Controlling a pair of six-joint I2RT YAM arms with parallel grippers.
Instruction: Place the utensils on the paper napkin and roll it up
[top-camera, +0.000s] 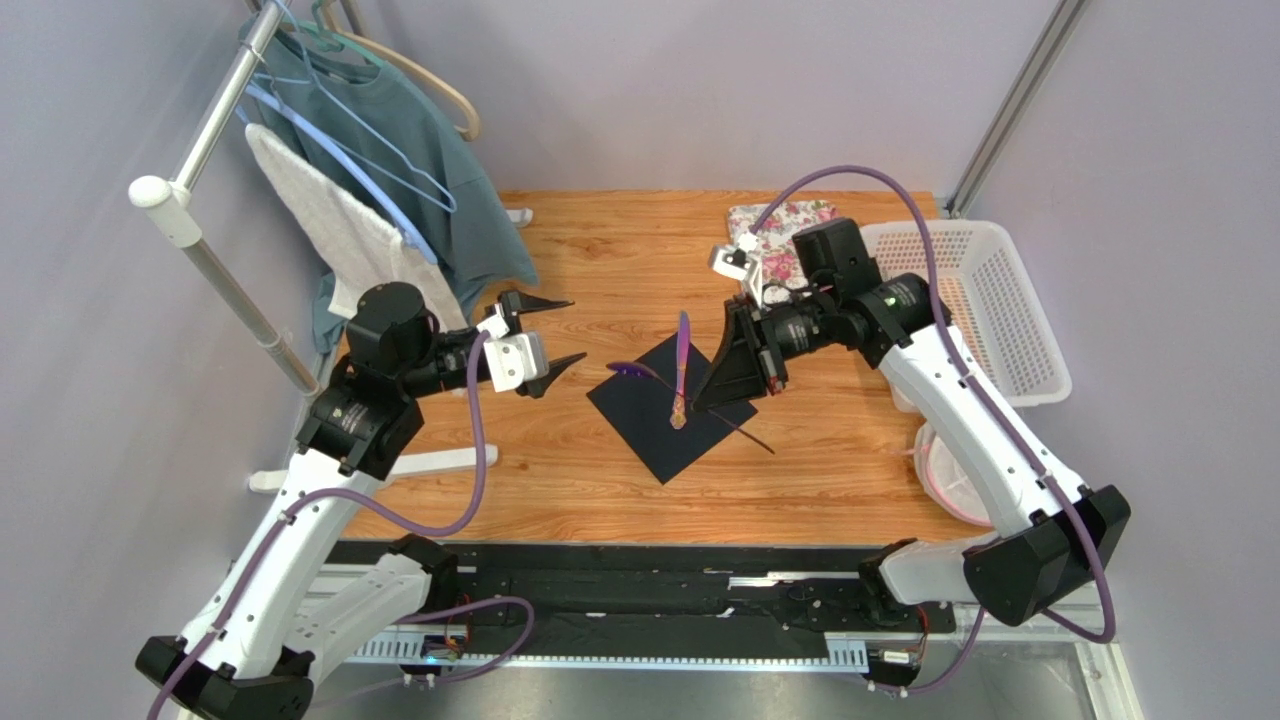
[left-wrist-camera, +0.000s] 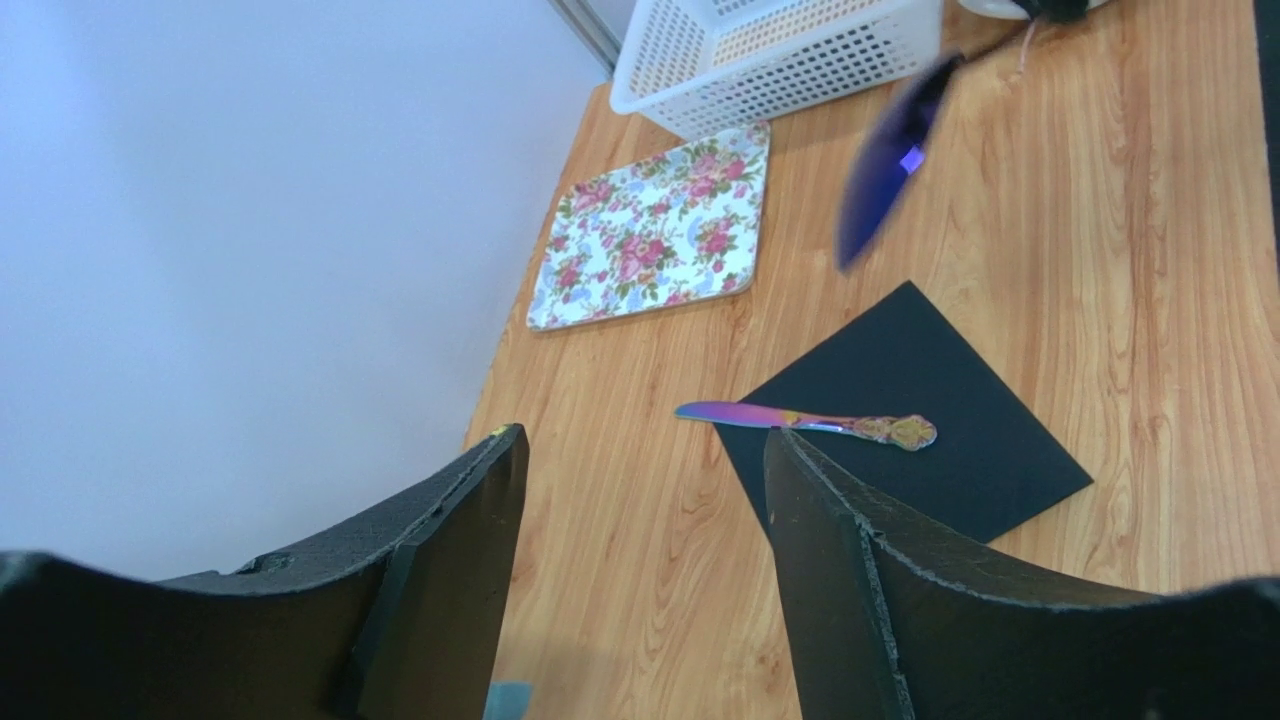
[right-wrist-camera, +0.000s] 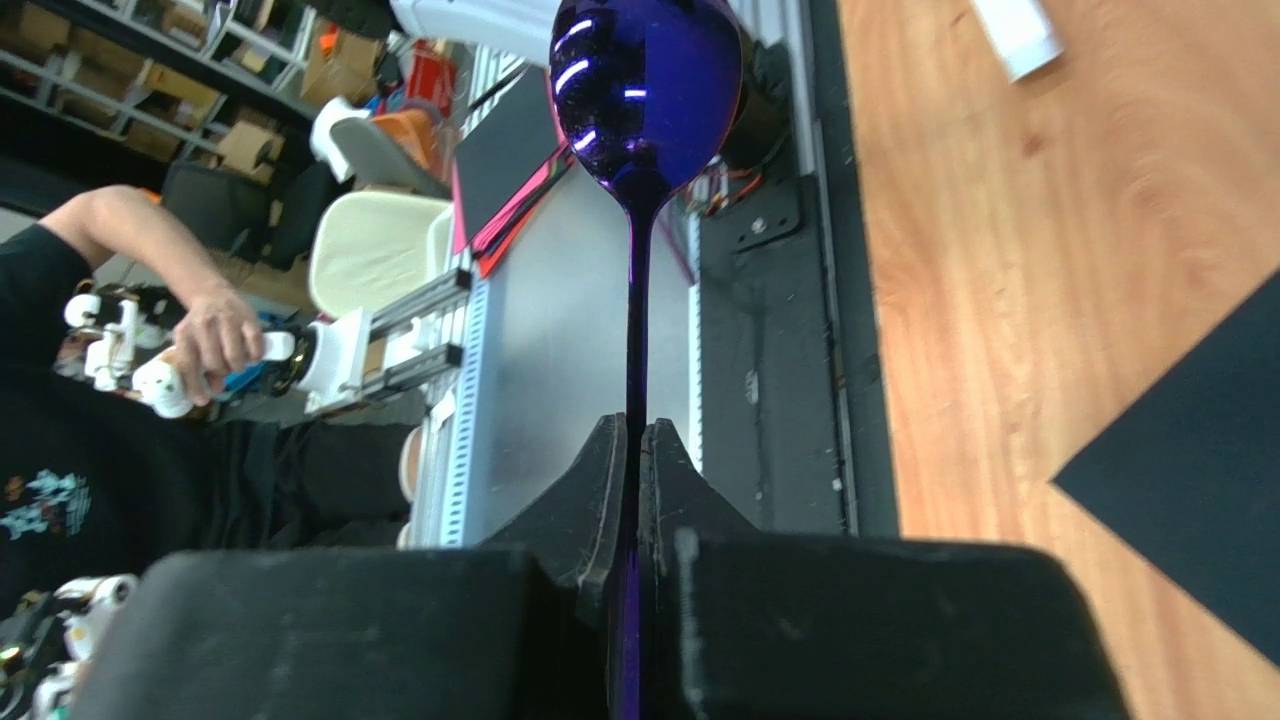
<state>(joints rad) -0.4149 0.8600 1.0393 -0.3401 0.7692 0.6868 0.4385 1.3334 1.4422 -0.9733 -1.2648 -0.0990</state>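
Right jaws pinch spoon (right-wrist-camera: 646, 90) handle | bowl toward left gripper

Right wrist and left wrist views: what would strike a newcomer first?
The glossy purple spoon stands out, pinched by its handle in the fingers of the right gripper and held aloft. The black napkin lies mid-table, with a second purple utensil across its corner, one end off the paper.

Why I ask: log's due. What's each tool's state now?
Left tool: open, empty.
Right tool: closed on the spoon.
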